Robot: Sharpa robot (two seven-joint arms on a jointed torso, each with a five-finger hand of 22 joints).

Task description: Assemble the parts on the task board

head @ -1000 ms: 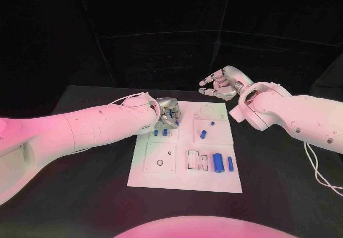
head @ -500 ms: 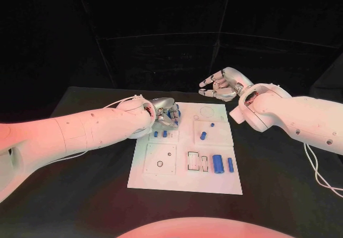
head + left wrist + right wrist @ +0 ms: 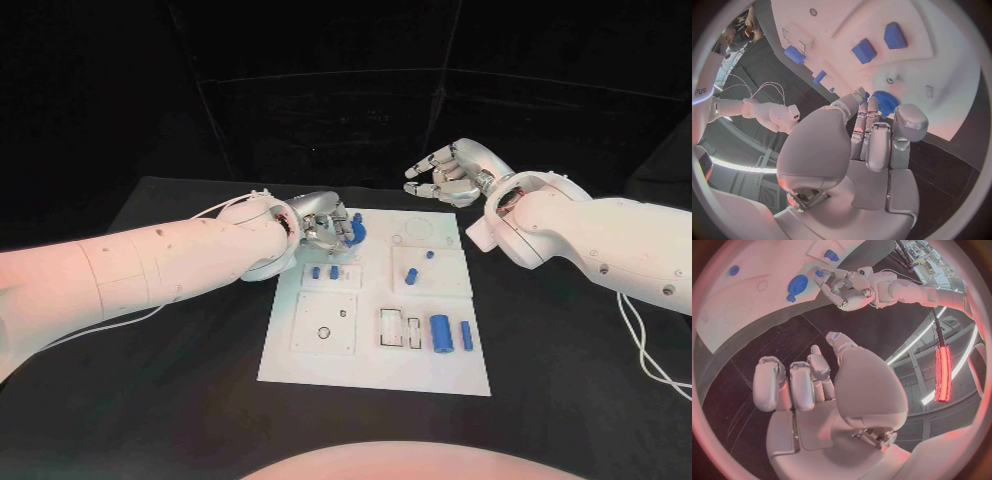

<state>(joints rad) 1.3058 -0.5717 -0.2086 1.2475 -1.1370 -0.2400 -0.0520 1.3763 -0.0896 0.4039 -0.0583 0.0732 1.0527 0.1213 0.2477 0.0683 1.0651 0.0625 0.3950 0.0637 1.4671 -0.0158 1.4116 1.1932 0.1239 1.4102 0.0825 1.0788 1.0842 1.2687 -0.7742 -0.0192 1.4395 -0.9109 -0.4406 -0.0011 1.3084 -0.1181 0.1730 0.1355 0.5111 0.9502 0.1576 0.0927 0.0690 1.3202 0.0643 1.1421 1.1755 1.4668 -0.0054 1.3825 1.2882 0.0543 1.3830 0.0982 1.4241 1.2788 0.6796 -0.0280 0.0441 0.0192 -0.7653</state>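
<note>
step: carrying small blue part away from blue gear | left hand [image 3: 326, 229] fingertips pinch small blue part | right hand [image 3: 456, 174] empty, fingers apart, well clear | next: carry small blue part toward the small plate, leaving the gear lying

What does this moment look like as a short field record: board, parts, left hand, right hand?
board: white task board flat on the black table
left hand: left hand over the board's far left corner, fingers at a round blue toothed part; small blue part pinched in the fingertips
right hand: right hand raised beyond the board's far edge, fingers apart, holding nothing
loose parts: two blue cylinders lying near the right edge
</note>
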